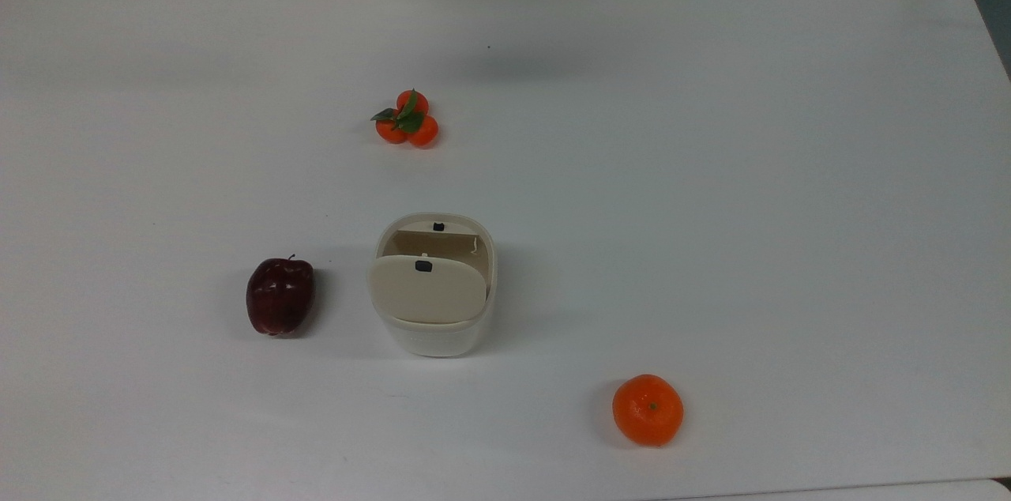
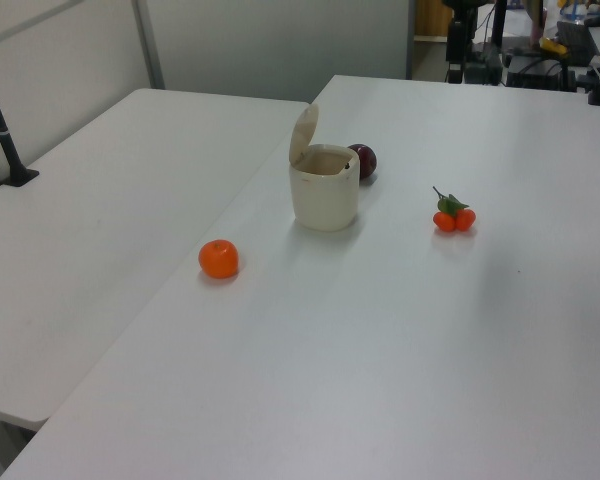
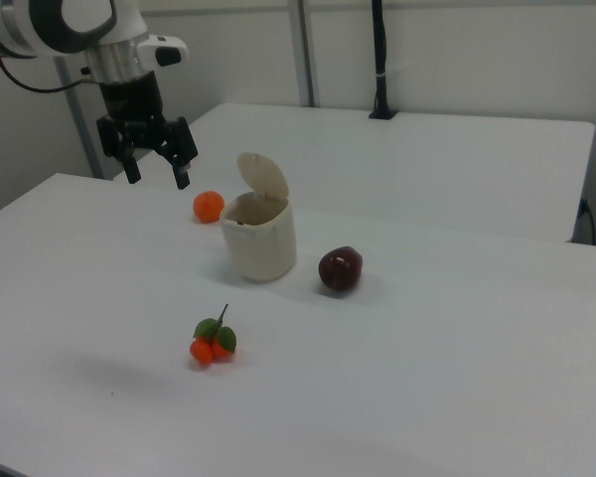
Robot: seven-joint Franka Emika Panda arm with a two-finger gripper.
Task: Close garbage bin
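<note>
Nearest us in the top view lies the orange [image 1: 648,409], at five o'clock from the garbage bin [image 1: 433,303], which stands mid-bench with its lid [image 1: 427,289] tipped up on the hinge. The apple [image 1: 279,296] sits just beside it at nine o'clock, the small orange cluster [image 1: 407,119] well off at twelve. The hand [image 3: 156,164] hangs high with fingers spread wide, holding nothing. We judge a sideways push could slide or topple the light bin, or knock the apple.

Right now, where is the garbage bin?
The garbage bin stands mid-table in the top view, lid up, the dark red apple at the top view's left.
</note>
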